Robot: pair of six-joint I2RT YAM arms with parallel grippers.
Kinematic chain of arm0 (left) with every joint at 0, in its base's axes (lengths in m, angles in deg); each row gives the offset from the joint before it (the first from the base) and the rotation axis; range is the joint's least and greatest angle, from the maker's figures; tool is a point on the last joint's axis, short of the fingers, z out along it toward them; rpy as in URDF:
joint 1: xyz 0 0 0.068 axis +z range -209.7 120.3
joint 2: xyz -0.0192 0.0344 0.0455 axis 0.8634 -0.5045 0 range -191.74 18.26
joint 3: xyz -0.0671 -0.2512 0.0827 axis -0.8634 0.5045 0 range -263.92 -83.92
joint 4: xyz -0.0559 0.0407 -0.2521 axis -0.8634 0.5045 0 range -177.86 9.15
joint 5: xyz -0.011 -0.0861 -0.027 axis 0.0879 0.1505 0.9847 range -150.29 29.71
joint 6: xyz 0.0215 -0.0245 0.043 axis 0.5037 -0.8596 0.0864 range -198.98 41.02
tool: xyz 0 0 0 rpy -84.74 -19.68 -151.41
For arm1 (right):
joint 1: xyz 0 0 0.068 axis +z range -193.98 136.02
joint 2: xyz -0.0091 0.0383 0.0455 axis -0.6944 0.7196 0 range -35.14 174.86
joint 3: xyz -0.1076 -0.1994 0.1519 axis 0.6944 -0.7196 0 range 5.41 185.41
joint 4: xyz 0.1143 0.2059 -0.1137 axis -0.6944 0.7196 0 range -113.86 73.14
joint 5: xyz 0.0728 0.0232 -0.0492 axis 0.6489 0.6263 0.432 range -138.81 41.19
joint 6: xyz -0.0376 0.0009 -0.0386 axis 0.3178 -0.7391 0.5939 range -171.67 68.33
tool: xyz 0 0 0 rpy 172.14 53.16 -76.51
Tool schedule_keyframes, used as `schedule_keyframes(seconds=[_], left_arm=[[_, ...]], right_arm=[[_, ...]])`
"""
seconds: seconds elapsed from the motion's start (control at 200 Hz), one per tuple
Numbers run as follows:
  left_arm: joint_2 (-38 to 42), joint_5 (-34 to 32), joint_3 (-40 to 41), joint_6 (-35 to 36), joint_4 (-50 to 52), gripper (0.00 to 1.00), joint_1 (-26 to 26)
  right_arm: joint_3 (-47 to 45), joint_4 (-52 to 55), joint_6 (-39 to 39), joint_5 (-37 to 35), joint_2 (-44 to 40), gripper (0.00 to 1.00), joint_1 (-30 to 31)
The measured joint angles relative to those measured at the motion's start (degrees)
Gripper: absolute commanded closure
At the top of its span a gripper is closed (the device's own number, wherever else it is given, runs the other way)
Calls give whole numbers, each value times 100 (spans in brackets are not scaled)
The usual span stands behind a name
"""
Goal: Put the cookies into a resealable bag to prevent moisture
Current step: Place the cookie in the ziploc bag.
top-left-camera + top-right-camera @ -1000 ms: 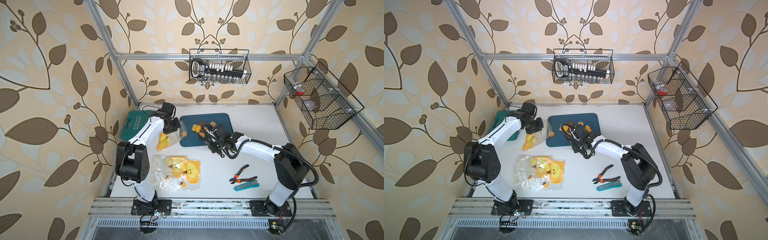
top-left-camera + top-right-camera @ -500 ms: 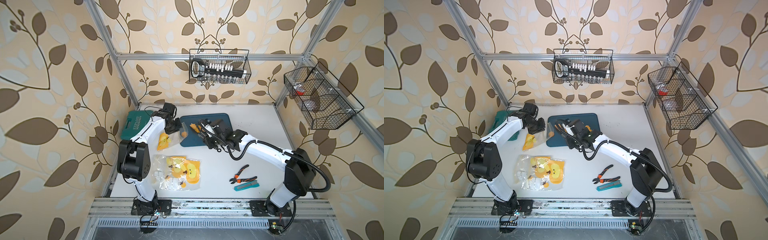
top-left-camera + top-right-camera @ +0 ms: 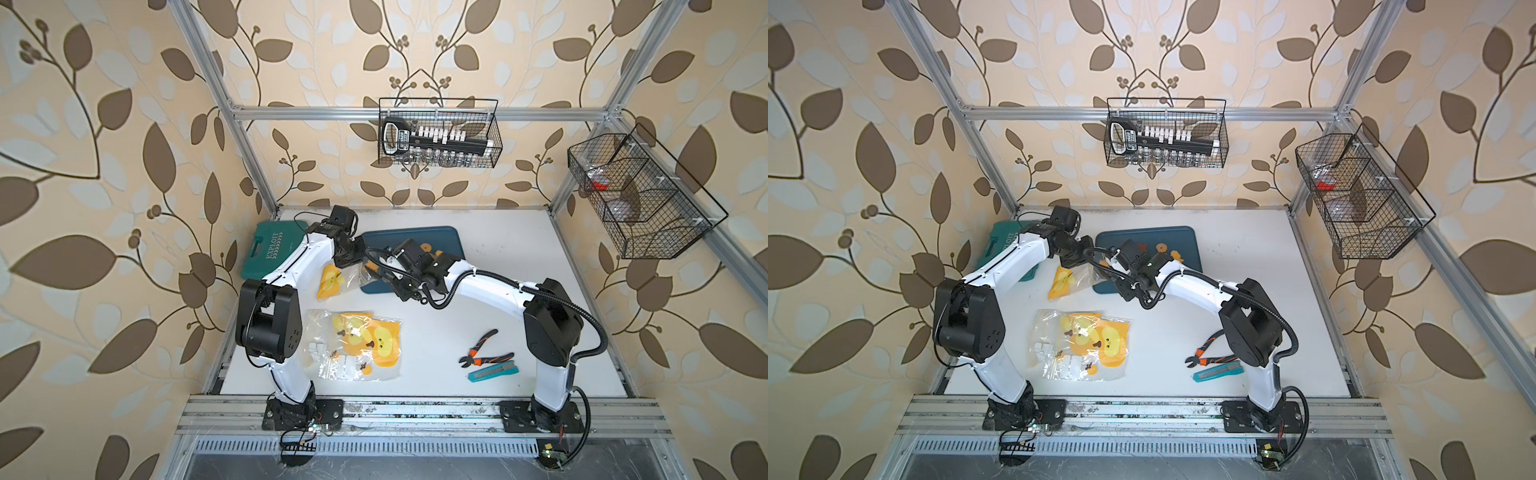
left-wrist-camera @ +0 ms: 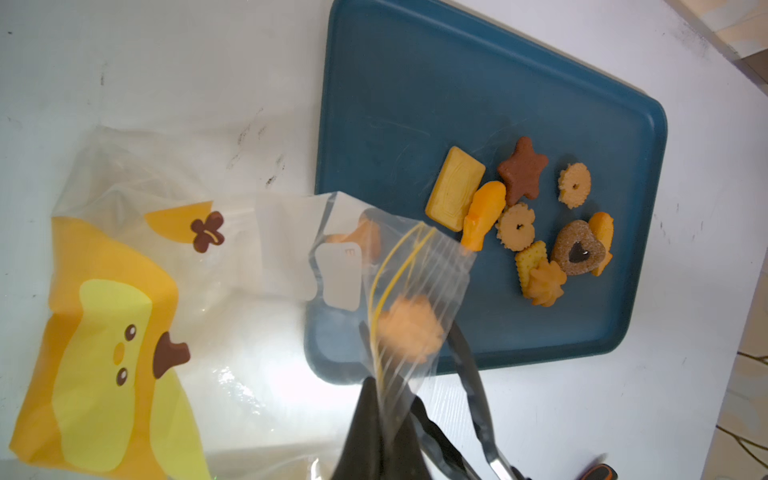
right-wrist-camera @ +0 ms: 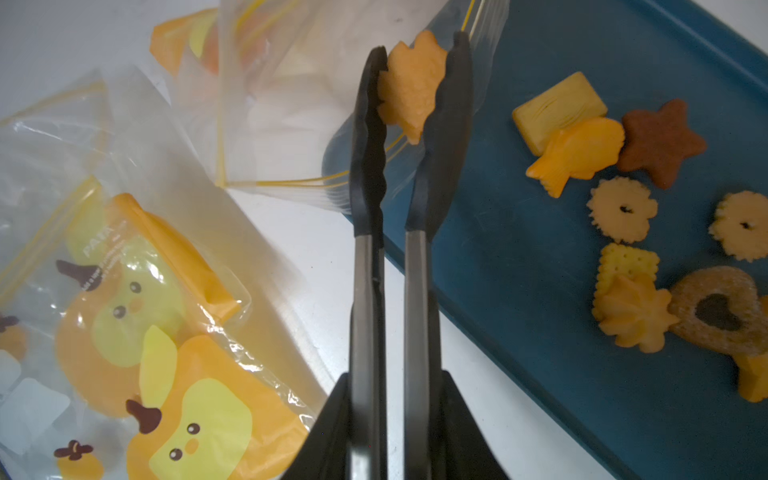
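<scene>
While the tongs (image 5: 365, 291) pinch a cookie (image 5: 411, 83), the bag (image 5: 282, 104) stands open.
Left gripper (image 4: 376, 415) clenched on bag edge; right gripper (image 5: 395, 407) grasping tongs.

Table surface: a white table (image 3: 519, 266) and the items that rested on it.
A green case (image 3: 272, 253) lay at the back left, and a blue tray (image 3: 386, 237) sat to its right, near the back edge. One duck-print bag (image 3: 330, 282) rested partly on the surface between them. A stack of bags (image 3: 355, 345) lay near the front edge, left of centre. Pliers (image 3: 484, 351) with orange-and-black handles lay at the front right, just beside a teal knife (image 3: 493, 371) placed nearer the front edge.
</scene>
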Motion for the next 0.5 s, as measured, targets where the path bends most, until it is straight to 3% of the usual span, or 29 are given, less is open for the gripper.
schedule_keyframes(seconds=[0.16,0.35,0.5], left_arm=[[0,46,0,2,-4,100,-35],[0,79,2,2,-42,100,-37],[4,79,7,2,-42,100,-37]], right_arm=[[96,59,90,221,63,68,46],[164,-15,138,354,66,40,46],[157,-44,181,273,50,43,46]])
